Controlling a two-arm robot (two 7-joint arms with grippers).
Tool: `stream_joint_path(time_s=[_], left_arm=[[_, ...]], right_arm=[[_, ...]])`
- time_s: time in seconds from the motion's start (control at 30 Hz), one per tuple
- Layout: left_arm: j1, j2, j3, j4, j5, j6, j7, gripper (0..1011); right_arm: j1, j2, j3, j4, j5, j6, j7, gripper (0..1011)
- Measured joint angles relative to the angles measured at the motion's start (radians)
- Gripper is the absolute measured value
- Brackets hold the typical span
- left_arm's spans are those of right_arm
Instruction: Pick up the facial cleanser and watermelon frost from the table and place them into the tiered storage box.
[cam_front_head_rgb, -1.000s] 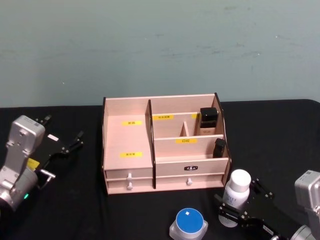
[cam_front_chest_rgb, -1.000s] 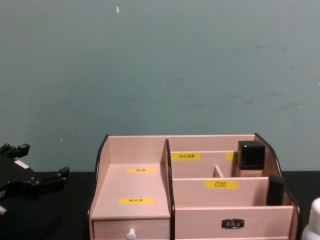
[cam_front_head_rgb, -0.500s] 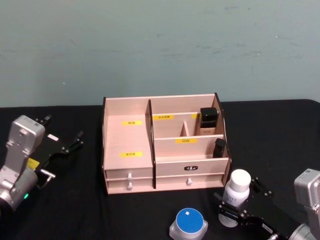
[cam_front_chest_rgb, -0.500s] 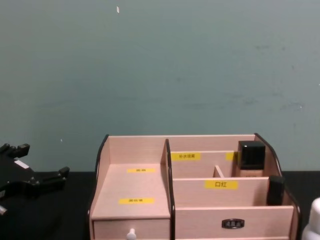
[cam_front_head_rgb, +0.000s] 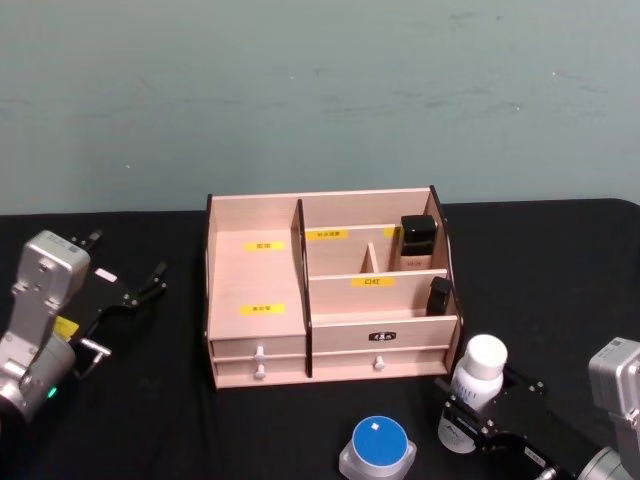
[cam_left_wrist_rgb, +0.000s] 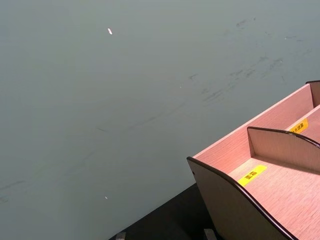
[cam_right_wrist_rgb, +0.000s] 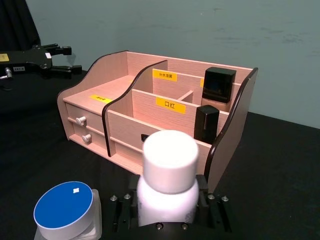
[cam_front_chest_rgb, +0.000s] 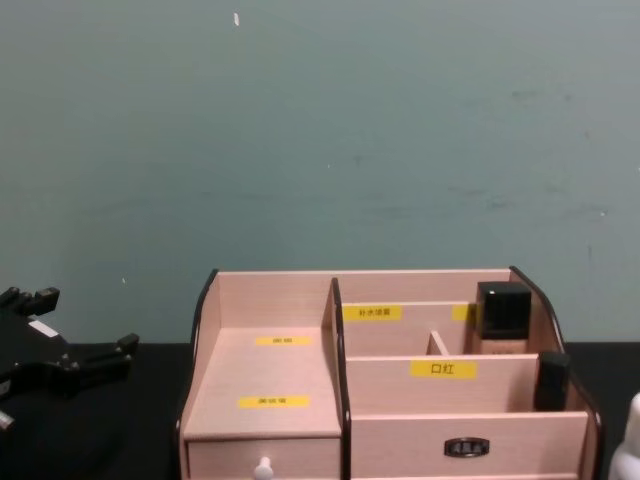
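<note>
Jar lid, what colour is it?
The lid is blue with a tiny white mark; the right wrist view shows it best.

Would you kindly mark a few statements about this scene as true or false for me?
The white bottle stands between the right claw's fingers. True.
The blue-lidded jar sits inside the tiered storage box. False: it rests on the table in front of the box.
The left claw grips a drawer knob. False: it is open, off to the box's left, holding nothing.
A black-topped container stands in the box's rear right compartment. True.
</note>
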Motion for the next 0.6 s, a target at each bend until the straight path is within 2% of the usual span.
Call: stream_joint_path(time_s=[0.13, 0.6], left_arm=[[0.000, 0.000, 0.000, 0.000, 0.000, 0.000, 0.000, 1010], [0.000, 0.000, 0.000, 0.000, 0.000, 0.000, 0.000, 1010]], right_arm=[[0.000, 0.000, 0.000, 0.000, 0.000, 0.000, 0.000, 602], [-0.001, 0.001, 0.000, -0.001, 0.000, 0.000, -0.001, 601]])
